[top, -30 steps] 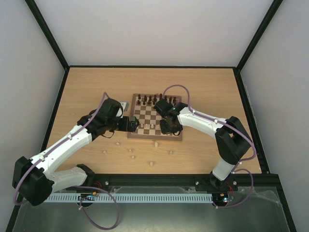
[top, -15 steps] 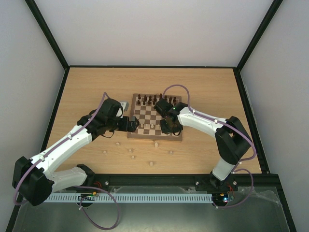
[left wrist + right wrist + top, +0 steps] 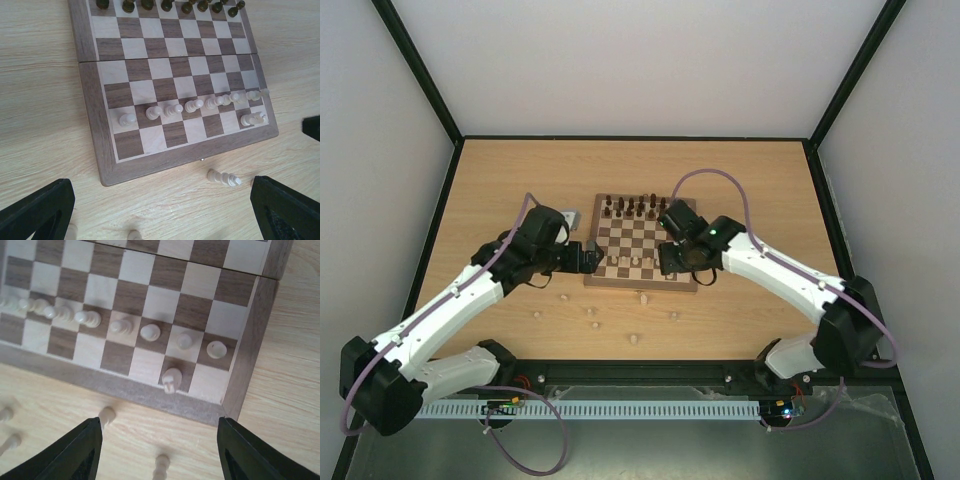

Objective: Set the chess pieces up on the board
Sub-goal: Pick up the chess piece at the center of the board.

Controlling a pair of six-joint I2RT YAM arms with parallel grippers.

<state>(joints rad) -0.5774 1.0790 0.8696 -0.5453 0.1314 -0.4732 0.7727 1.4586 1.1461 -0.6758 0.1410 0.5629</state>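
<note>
While chess pieces [image 3: 150, 332] line the board [image 3: 251, 340], left end effector [image 3: 161, 184] spread, right end effector [image 3: 159, 422] spread.

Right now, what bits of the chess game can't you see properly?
- Dark pieces: left wrist view, cut off by the top edge; top view, too small to tell kinds.
- Board, near right squares: top view, covered by the right hand.
- Loose pale pieces on the table: right wrist view, some cut off at the left and bottom edges.
</note>
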